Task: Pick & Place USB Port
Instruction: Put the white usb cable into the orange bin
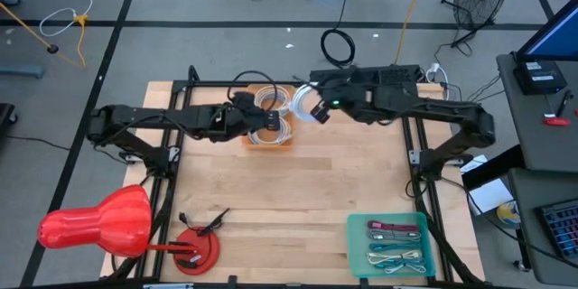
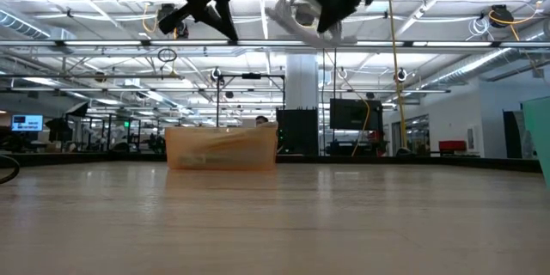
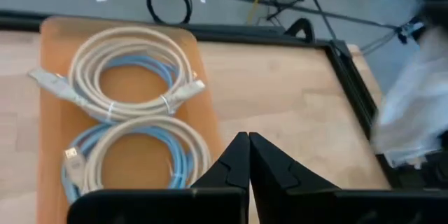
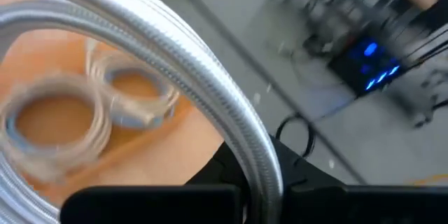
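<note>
the right gripper (image 1: pixel 318 108) is clamped on a light, floppy coiled cable (image 1: pixel 305 104); hold its bundled loops. the left gripper (image 1: pixel 271 123) is closed, empty, over the orange tray (image 1: pixel 267 144).

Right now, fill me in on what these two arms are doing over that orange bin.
The right pincer is shut on a coiled white cable and holds it in the air beside the orange bin at the far side of the table. The left pincer is shut on nothing above the bin, where two more coiled white cables lie on top of blue ones. Near the table's front right, a teal tray holds several cables already.
</note>
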